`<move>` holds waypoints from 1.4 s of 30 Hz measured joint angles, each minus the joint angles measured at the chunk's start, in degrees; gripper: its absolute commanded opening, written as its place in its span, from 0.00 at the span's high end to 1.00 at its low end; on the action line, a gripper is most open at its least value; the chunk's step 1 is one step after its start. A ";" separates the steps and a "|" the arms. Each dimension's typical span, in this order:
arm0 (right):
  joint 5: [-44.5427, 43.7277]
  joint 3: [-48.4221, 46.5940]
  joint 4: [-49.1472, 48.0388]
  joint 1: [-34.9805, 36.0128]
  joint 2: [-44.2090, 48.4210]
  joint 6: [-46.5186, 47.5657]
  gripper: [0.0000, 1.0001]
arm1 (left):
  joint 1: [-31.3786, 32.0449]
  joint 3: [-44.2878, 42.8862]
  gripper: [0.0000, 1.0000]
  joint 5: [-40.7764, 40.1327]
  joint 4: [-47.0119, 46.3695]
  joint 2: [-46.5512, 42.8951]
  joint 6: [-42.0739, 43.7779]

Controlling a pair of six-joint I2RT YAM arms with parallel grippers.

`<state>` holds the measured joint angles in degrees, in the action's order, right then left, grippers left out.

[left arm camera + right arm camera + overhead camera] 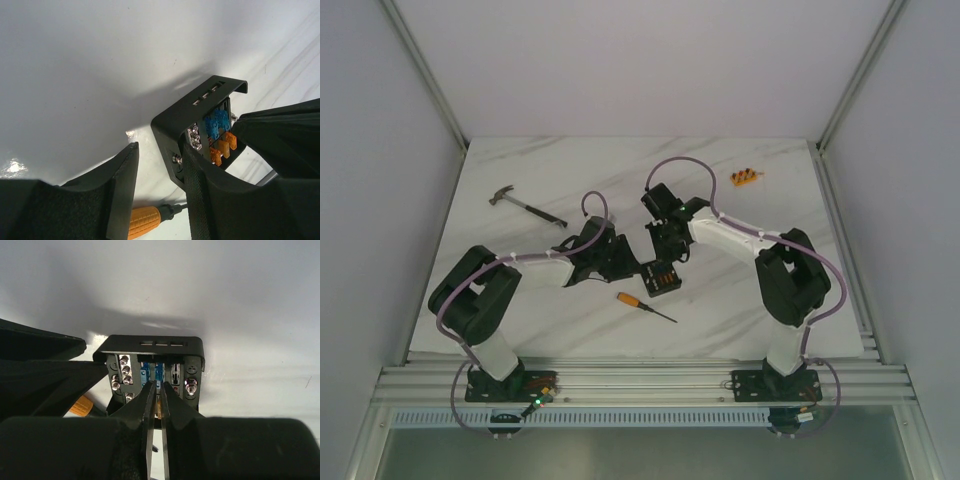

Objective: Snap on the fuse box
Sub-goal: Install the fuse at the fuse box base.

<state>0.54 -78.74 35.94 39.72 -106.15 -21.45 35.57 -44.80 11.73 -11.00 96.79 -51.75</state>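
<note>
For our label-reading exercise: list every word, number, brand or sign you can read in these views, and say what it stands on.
No text can be read in any view.
On the fuse box: no legible marking.
On the blue fuses and orange fuses: any ratings too blurred to read.
On the screwdriver handle: no print visible.

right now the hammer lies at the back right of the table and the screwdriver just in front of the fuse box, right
No: the top view shows the hammer at the back left. The screwdriver does lie just in front of the fuse box.
</note>
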 measured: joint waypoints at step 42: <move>-0.09 -0.04 1.49 1.01 -3.45 3.93 1.00 | -0.17 0.20 0.60 0.13 -0.46 0.00 -2.64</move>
<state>0.45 -78.78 37.43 40.73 -109.60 -17.52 35.40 -44.60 11.86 -11.46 96.79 -54.39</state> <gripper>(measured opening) 0.053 0.408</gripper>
